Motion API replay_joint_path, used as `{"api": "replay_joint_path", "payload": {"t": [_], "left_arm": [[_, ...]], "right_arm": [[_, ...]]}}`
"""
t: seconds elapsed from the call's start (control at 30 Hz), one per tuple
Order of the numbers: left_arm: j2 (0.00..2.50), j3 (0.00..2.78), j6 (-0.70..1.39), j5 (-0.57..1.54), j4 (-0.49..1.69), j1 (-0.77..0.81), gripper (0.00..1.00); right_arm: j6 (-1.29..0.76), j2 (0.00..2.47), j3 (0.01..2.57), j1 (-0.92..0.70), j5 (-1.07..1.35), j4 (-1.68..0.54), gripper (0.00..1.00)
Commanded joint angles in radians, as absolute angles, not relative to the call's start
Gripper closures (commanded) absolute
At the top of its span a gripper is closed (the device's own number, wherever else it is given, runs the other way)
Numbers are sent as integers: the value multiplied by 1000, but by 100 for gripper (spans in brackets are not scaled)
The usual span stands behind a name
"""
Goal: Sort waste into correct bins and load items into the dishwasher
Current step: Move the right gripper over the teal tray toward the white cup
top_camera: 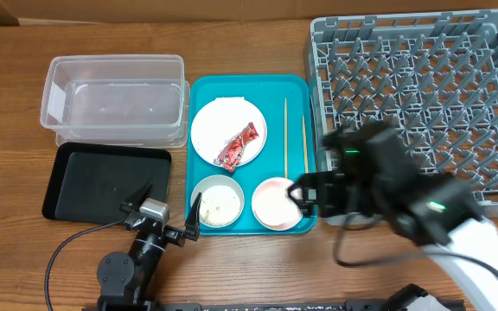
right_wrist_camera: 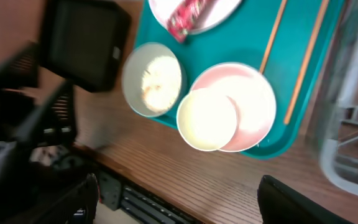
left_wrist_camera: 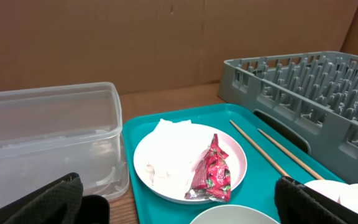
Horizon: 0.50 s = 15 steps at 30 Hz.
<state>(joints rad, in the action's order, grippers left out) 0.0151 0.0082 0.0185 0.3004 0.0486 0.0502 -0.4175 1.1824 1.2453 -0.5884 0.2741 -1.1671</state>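
The right end effector (right_wrist_camera: 176, 183), spread wide and empty, hovers over the cup (right_wrist_camera: 207, 118) nested in the pink bowl (right_wrist_camera: 253, 93) at the tray's (top_camera: 232, 84) lower right. It looks lined up to lift the cup into the rack (top_camera: 422, 78). The left end effector (left_wrist_camera: 178, 180) gapes empty at lower left.

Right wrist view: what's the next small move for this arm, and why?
Probably lower the right gripper onto the small white cup. Its fingers are spread and empty, the cup sits in the pink bowl right below the camera, and the dish rack lies just beside the tray for the drop.
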Motion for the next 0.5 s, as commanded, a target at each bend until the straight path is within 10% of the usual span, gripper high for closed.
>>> {"api": "replay_joint_path", "payload": {"t": [0.0, 0.2, 0.47], "left_arm": [[6, 5, 6, 304, 48, 44, 0], [6, 5, 6, 305, 48, 44, 0], [6, 5, 6, 304, 48, 44, 0]], "right_arm": [[-587, 1312, 1261, -670, 72, -1148, 18], [-603, 1530, 1252, -677, 61, -1089, 21], [-614, 1720, 1244, -677, 61, -1085, 52]]}}
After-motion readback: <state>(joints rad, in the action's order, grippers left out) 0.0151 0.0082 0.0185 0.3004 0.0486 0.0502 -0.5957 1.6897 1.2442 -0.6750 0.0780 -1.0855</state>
